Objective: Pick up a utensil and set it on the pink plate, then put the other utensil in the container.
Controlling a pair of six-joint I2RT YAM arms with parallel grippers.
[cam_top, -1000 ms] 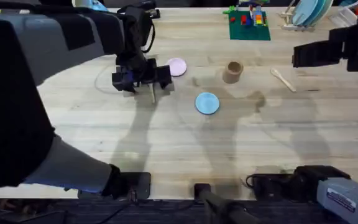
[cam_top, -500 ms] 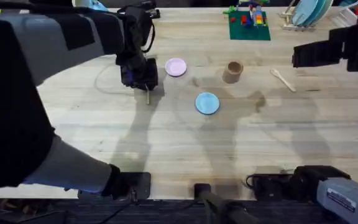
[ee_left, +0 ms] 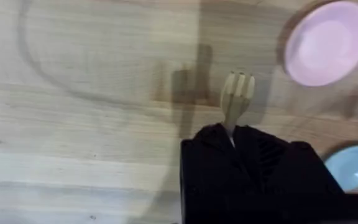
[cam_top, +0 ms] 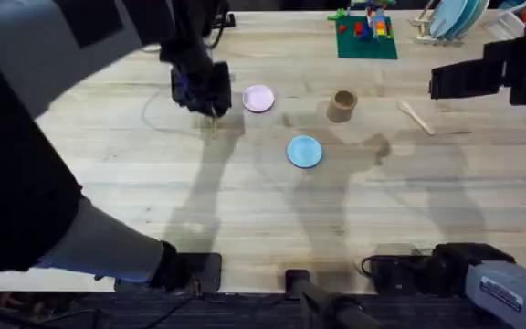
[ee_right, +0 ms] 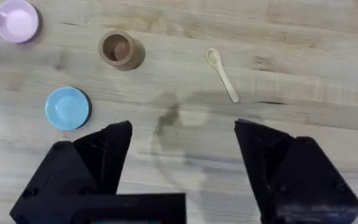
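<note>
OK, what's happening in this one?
The left gripper is shut on the fork, holding it above the table just beside the pink plate, not over it yet. The right gripper hangs open above the table, holding nothing. The spoon lies untouched on the table, on the far side of the container from the pink plate. A blue plate sits nearer the arms' bases.
</note>
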